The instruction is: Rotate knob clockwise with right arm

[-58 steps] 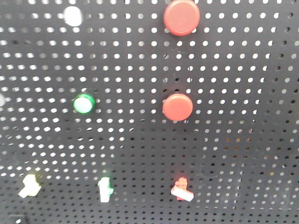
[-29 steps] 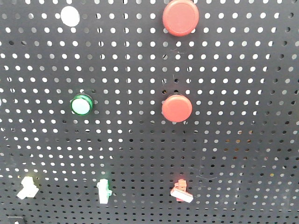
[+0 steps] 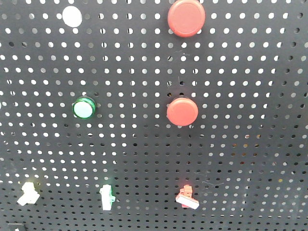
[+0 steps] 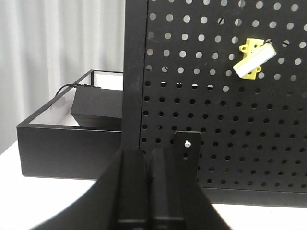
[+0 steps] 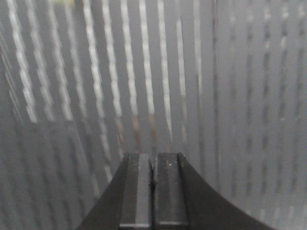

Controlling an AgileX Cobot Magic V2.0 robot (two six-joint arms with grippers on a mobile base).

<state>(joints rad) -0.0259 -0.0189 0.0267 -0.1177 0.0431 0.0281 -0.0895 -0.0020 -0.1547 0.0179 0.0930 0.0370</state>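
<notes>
Three small lever knobs sit along the bottom row of the black pegboard [image 3: 250, 159]: a yellow one [image 3: 27, 193], a green-backed white one [image 3: 107, 197] and a red one [image 3: 187, 197] with its white bar tilted. Neither gripper shows in the front view. My left gripper [image 4: 149, 153] is shut and empty, low before the board's left edge, with the yellow knob [image 4: 253, 60] up to its right. My right gripper [image 5: 153, 155] is shut with nothing in it. It faces the motion-blurred board, and a blurred yellow knob shows at the top left edge of the right wrist view.
Higher on the board are two red push buttons [image 3: 186, 18] [image 3: 182, 111], a green-ringed lamp [image 3: 83, 108] and a white cap [image 3: 71, 16]. A black open box [image 4: 62, 139] with a dark block inside stands left of the board on the white table.
The front view was blurred a second ago and has sharpened, with everything on the board shifted slightly left. Nothing differs over the last half second.
</notes>
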